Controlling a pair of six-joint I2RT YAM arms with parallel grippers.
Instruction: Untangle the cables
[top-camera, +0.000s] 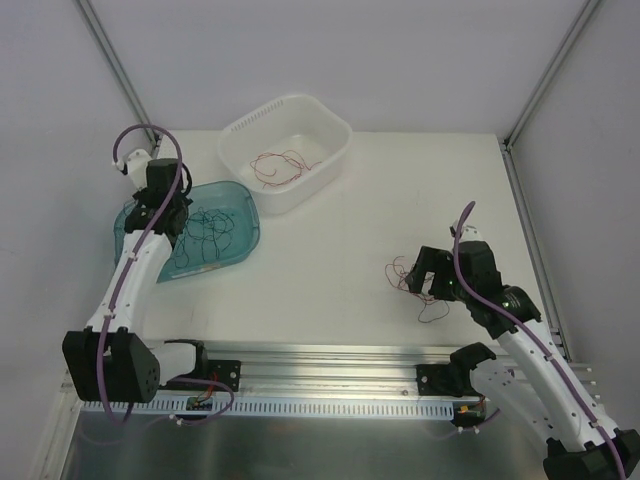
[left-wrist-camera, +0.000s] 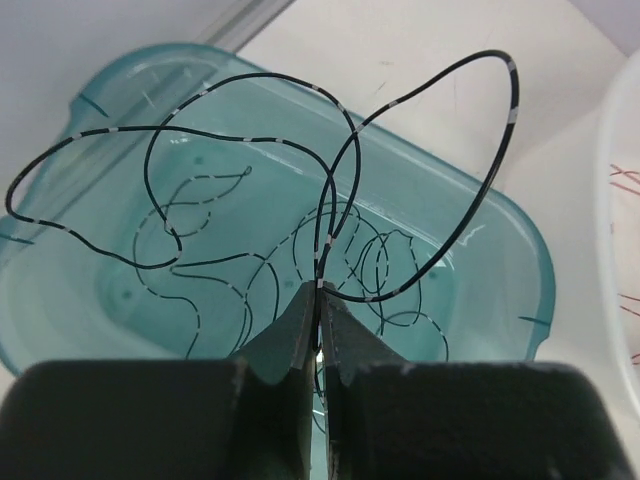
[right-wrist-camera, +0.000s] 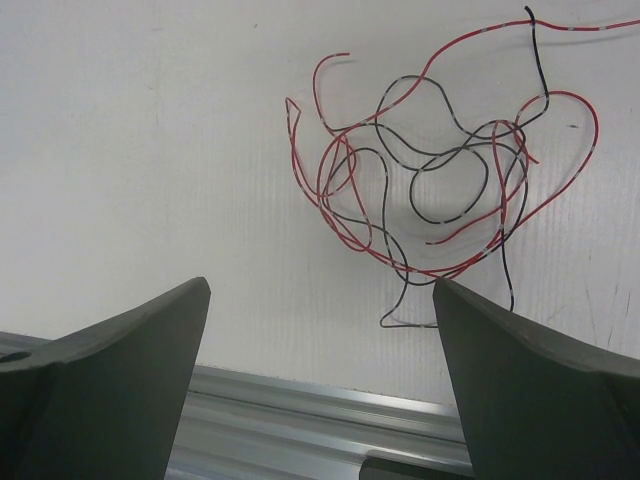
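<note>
High rear overview, wrist cameras close above cables (right-wrist-camera: 430, 180)

Red and black cables (right-wrist-camera: 420, 165), teal bin (left-wrist-camera: 500, 260), white tub (top-camera: 300, 192), white table (top-camera: 330, 275).

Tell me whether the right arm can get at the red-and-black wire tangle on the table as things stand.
Probably yes. The right gripper stands wide open just short of the tangle, which lies loose on the table straight ahead of it, with nothing between them.
</note>
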